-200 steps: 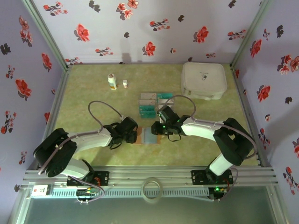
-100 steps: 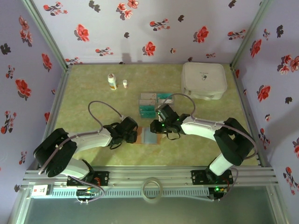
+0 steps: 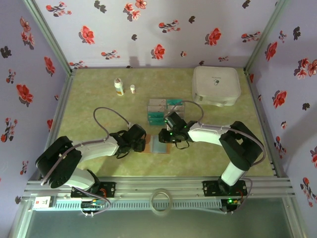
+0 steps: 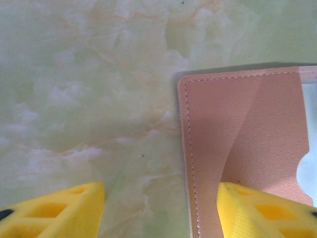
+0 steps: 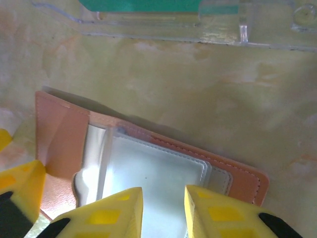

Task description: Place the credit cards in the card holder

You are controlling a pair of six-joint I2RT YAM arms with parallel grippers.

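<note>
The pinkish-brown card holder (image 3: 157,147) lies open on the table between both grippers. My left gripper (image 4: 161,210) is open, one yellow finger (image 4: 267,210) resting on the holder's left flap (image 4: 237,134), the other on the table. My right gripper (image 5: 163,210) hovers low over the holder's clear silvery sleeves (image 5: 148,173), its jaws a narrow gap apart with nothing seen between them. Teal credit cards (image 5: 143,5) sit in the clear tray (image 5: 198,27) just beyond the holder. In the top view the left gripper (image 3: 140,143) and right gripper (image 3: 165,136) flank the holder.
The clear compartmented tray (image 3: 164,112) stands just behind the holder. A large white rounded case (image 3: 216,85) sits at the back right. Two small bottles (image 3: 119,87) stand at the back left. Flowered walls close in the table on three sides.
My right gripper has shifted a little to the left, over the card holder, and its arm has folded in. The left arm has not moved.
</note>
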